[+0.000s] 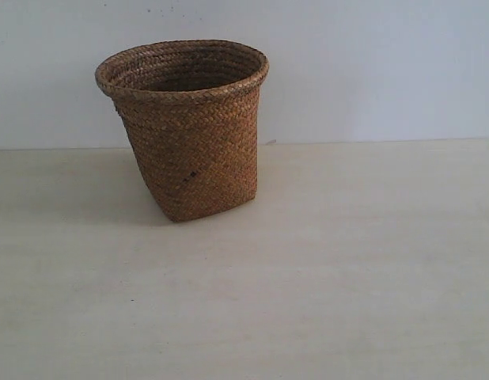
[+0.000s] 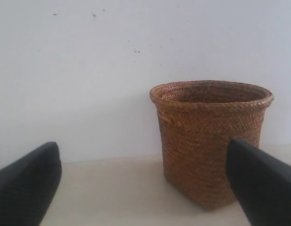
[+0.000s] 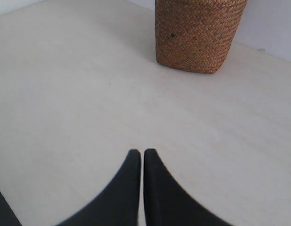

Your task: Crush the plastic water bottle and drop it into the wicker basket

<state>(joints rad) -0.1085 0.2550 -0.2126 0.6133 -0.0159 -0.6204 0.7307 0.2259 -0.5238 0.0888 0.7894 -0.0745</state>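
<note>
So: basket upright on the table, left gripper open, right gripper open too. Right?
Not quite: the right gripper is shut, fingertips together on nothing, per the right wrist view. The wicker basket does stand upright on the table, left gripper open.

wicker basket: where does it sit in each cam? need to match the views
Exterior: wicker basket left of centre, upper half, whole.
Left wrist: basket beyond the open left pincer, one finger covering its edge.
Right wrist: basket beyond the shut right pincer, rim cut off.
Shared landmark: pale wall behind it.
</note>
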